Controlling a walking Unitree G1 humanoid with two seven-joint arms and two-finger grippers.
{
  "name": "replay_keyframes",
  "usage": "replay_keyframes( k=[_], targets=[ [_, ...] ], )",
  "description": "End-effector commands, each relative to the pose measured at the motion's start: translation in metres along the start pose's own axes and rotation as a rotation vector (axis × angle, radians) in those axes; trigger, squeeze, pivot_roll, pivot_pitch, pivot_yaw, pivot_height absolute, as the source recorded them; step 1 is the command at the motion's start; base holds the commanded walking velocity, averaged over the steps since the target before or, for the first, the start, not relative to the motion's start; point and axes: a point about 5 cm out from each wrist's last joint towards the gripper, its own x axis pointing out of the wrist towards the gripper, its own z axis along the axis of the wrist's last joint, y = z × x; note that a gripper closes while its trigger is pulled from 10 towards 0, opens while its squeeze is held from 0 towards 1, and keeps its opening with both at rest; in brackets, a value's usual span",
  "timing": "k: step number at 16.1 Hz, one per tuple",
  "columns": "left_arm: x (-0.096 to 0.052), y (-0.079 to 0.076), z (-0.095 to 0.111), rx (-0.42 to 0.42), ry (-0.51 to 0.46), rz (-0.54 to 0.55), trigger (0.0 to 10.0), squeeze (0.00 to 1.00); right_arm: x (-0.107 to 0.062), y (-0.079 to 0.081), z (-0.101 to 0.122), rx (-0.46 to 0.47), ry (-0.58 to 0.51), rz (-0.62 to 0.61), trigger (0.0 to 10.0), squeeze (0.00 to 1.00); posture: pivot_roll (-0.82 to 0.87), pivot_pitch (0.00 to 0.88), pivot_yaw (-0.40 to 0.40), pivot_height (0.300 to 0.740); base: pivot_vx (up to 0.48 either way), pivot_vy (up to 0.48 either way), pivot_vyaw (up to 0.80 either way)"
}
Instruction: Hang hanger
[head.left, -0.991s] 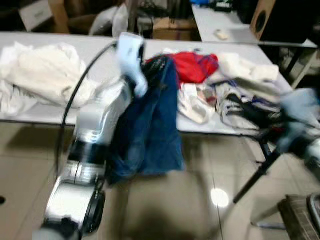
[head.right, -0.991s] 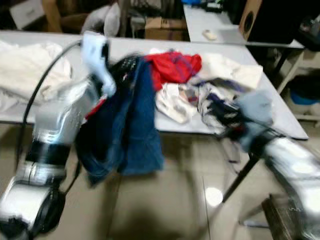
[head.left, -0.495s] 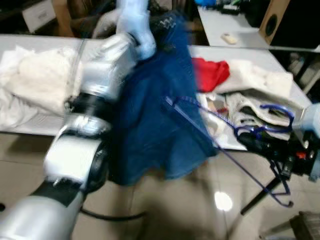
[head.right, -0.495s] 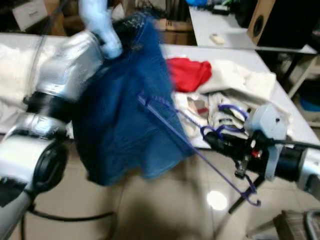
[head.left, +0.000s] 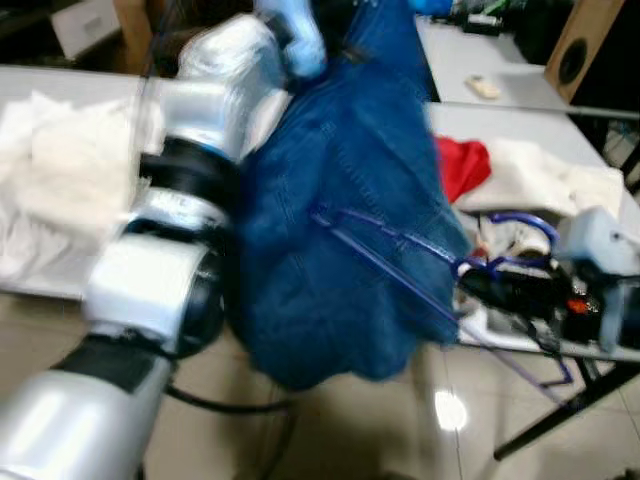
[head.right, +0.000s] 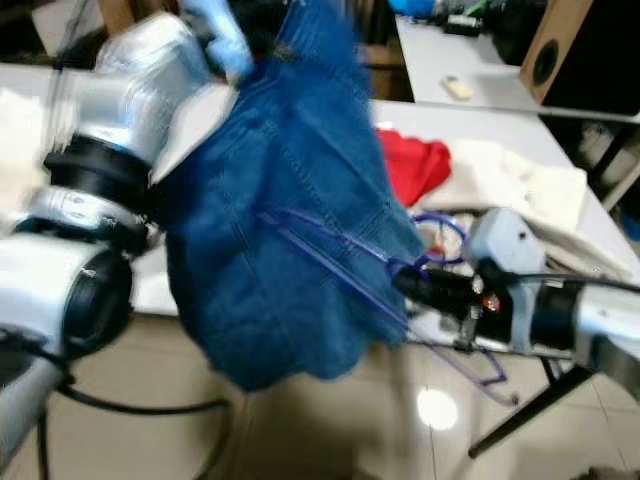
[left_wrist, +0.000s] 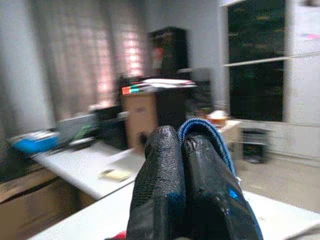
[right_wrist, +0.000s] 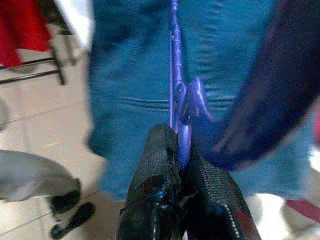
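A long white table (head.left: 60, 290) runs across the scene, and a second table (head.left: 470, 60) stands behind it. On the near table, a heap of white cloth (head.left: 60, 170) is seen at the robot's left, a red garment (head.left: 463, 165) and pale clothes (head.left: 545, 180) at its right. The blue jeans (head.left: 340, 230) are held high above the table edge by the left gripper (left_wrist: 182, 165), whose fingers (left_wrist: 160, 200) are pressed together on a blue hem of the denim; the cloth hangs down in front of the table toward the tiled floor (head.left: 330, 430). The left arm (head.left: 180, 230) is raised across the left of the view. The purple hanger (head.left: 400, 255) is gripped at the base of its hook by the right gripper (right_wrist: 180, 165), its fingers (right_wrist: 155, 190) clamped tightly on the wire; one arm of the hanger is laid across the front of the jeans, touching the denim, while the other slants down toward the floor beside the table leg (head.left: 560, 425). The right gripper is seen just beside the jeans, over the table's right part. A small pale object (head.left: 484, 87) lies on the far table
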Motion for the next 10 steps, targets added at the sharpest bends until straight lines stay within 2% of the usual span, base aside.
replay_keyframes(
  k=[1,4,5,7,10],
  targets=[
    [0.0,0.001,0.028,0.044,-0.079,-0.02,10.0,0.0,0.004,-0.001,0.007,-0.046,-0.024,-0.016,10.0,0.0,-0.02,0.0,-0.012,0.723,0.386,0.0,0.0],
    [0.004,-0.008,0.055,0.044,-0.148,-0.094,10.0,0.0,0.015,-0.009,0.029,-0.106,-0.098,-0.028,10.0,0.0,-0.01,0.0,-0.02,0.723,0.378,0.0,0.0],
    [0.004,-0.009,0.057,0.036,-0.149,-0.097,10.0,0.0,0.017,-0.012,0.03,-0.111,-0.094,-0.041,10.0,0.0,-0.01,0.0,-0.02,0.723,0.315,0.0,0.0],
    [0.003,-0.015,0.059,0.049,-0.128,-0.143,10.0,0.0,0.02,-0.025,0.035,-0.131,-0.083,-0.106,10.0,0.0,-0.01,0.0,-0.022,0.723,0.0,0.0,0.0],
    [0.004,-0.023,0.069,0.054,-0.174,-0.192,10.0,0.0,0.021,-0.062,0.068,-0.118,-0.177,-0.344,10.0,0.0,-0.01,0.0,-0.033,0.723,0.0,0.0,0.0]
  ],
)
